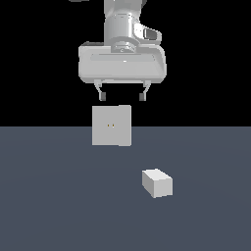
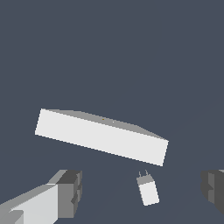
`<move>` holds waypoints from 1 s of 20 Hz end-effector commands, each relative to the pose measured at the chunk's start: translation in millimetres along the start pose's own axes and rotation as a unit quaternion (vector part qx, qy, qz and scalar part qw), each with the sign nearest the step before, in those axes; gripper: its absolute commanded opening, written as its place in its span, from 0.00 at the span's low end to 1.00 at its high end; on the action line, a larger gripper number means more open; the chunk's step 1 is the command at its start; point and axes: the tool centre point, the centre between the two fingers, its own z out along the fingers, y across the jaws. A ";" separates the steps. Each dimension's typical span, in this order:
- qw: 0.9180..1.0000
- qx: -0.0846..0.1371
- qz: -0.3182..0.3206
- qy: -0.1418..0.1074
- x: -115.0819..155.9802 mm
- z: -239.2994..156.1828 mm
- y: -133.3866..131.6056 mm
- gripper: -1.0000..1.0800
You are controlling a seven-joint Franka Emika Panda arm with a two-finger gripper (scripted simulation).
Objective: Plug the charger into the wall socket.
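1. Socket (image 1: pixel 112 126): upright slab held up above the floor (image 1: pixel 59 196), at about 11 o'clock from the charger in the exterior view and well apart from it. Its face, with two small yellowish dots at centre, is turned toward the camera, so a plug has to enter level, above the floor.
2. Gripper (image 1: pixel 122 96): hangs directly above the socket, at its 12 o'clock, clear of it. Fingers point down and are spread wide with nothing between them: released, empty. In my judgement this is a high standby pose, not an approach.
3. Charger (image 1: pixel 157 183): small plain box resting on the floor, at about 5 o'clock from the socket, untouched. The wrist view shows two thin prongs on one end, pointing toward the slab, so it lies roughly the right way round for insertion.
4. Finding: grasp not yet begun. The next move, as I judge it, calls for travel toward 5 o'clock and a descent over the charger, gripping its flanks so the prongs stay free.
5. Risk: a skewed grip would misalign prongs and holes.
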 end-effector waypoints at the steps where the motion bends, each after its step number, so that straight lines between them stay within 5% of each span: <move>1: 1.000 0.000 0.000 0.000 0.0 0.0 0.0 0.96; 20: 0.998 0.003 -0.051 0.021 -49.1 41.4 17.3 0.96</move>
